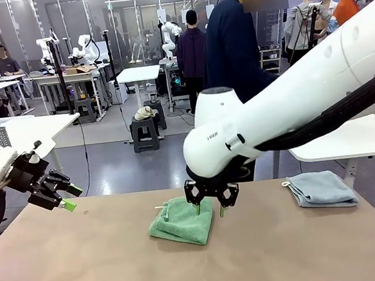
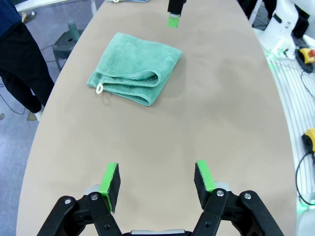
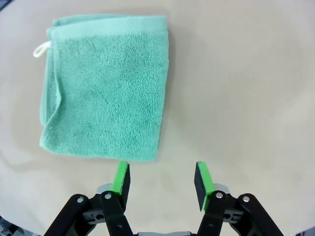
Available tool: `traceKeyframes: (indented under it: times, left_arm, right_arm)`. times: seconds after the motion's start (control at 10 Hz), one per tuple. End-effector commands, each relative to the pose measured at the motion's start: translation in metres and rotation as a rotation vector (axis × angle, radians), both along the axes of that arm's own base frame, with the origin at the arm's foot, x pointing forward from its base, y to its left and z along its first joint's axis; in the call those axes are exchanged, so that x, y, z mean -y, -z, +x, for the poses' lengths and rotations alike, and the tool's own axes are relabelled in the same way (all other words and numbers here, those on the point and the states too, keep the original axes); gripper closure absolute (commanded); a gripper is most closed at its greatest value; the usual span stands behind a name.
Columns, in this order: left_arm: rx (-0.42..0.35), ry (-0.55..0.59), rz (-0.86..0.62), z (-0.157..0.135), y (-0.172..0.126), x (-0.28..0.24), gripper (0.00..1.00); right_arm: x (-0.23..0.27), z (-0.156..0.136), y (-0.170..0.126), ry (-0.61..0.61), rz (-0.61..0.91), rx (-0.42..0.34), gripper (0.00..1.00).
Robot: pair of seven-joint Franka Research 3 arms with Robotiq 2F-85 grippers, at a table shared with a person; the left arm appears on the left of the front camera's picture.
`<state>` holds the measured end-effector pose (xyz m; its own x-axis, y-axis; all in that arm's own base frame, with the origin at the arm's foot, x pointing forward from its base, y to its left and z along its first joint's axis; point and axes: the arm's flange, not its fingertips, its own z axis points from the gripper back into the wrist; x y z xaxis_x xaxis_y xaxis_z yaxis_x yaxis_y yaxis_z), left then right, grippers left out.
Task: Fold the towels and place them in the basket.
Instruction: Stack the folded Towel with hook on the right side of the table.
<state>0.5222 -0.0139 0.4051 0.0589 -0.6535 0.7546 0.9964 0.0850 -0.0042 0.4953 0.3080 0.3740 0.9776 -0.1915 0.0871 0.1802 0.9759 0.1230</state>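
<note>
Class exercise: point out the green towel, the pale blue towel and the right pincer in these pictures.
green towel (image 3: pixel 106 88), right wrist view, middle of its folded top layer
pale blue towel (image 1: pixel 321 188), front view, centre of its folded top
right pincer (image 1: pixel 210 210), front view, midway between its fingertips

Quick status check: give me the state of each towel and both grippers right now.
green towel: folded, flat on the table, held by neither gripper.
pale blue towel: folded, lying at the table's far right edge, untouched.
right gripper: open, empty, right above the green towel's edge.
left gripper: open, empty, raised above the table's left side.
</note>
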Motion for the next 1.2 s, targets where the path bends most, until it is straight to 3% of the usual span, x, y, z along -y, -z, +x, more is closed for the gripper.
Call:
traceKeyframes:
  times: [0.0,0.3,0.7,1.1]
  left_arm:
    - [0.004,-0.004,0.006,0.000,-0.001,0.001,0.23]
    - [0.004,-0.004,0.006,0.000,-0.001,0.001,0.23]
    - [0.004,-0.004,0.006,0.000,-0.001,0.001,0.23]
    - [0.004,-0.004,0.006,0.000,-0.001,0.001,0.23]
  right_arm:
    - [0.001,0.000,0.027,0.024,0.070,0.066,0.33]
    - [0.010,0.011,0.052,0.105,0.138,0.105,0.33]
    - [0.018,0.013,0.062,0.171,0.166,0.133,0.33]
    - [0.020,0.015,0.070,0.159,0.194,0.176,0.33]
